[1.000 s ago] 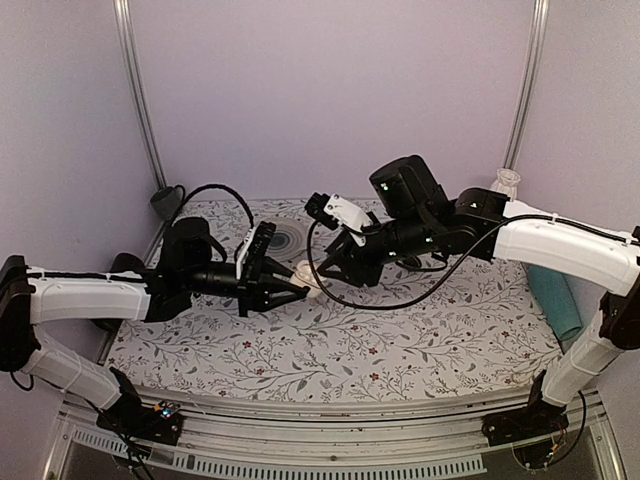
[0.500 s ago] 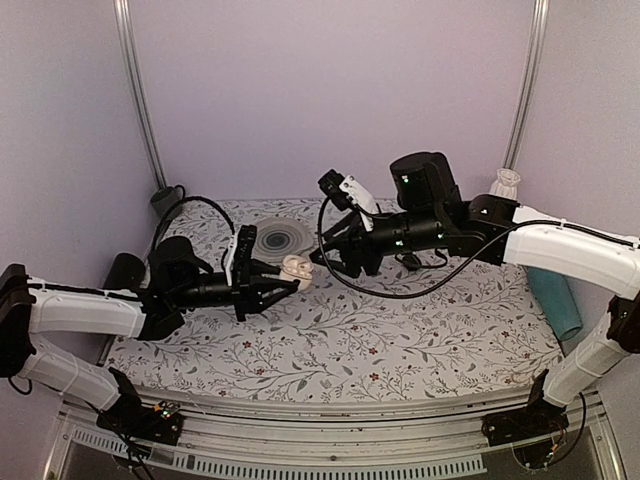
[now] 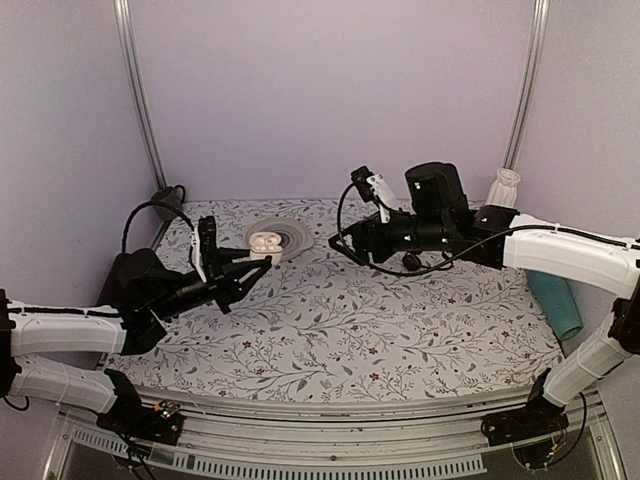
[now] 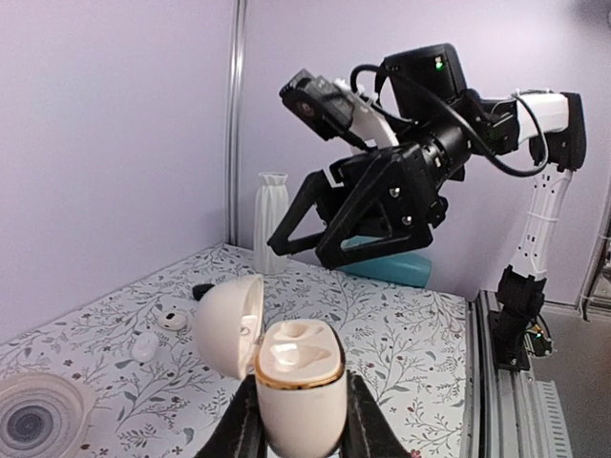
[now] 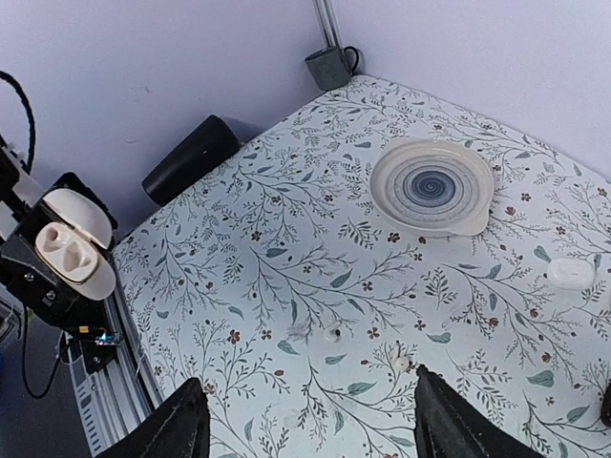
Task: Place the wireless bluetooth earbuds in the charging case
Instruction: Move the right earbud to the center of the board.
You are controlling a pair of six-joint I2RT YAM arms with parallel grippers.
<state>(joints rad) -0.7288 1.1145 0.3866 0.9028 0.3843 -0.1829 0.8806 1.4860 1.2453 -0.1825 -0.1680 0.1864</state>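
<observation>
left gripper (image 4: 301,425) is clamping the charging case (image 4: 298,377) by its base, lid swung open toward 10 o'clock. left wrist is showing both wells, top view is too. earbuds (image 4: 145,348) are lying on the mat (image 4: 410,343) at the case's 9 o'clock. right wrist is showing the right gripper (image 5: 310,429) spread wide, holding nothing. top view is putting it well apart, at the case's 3 o'clock.

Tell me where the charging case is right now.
In the top view the charging case is left of centre, lid open, gripped by the left end effector and overlapping the swirl plate.
</observation>
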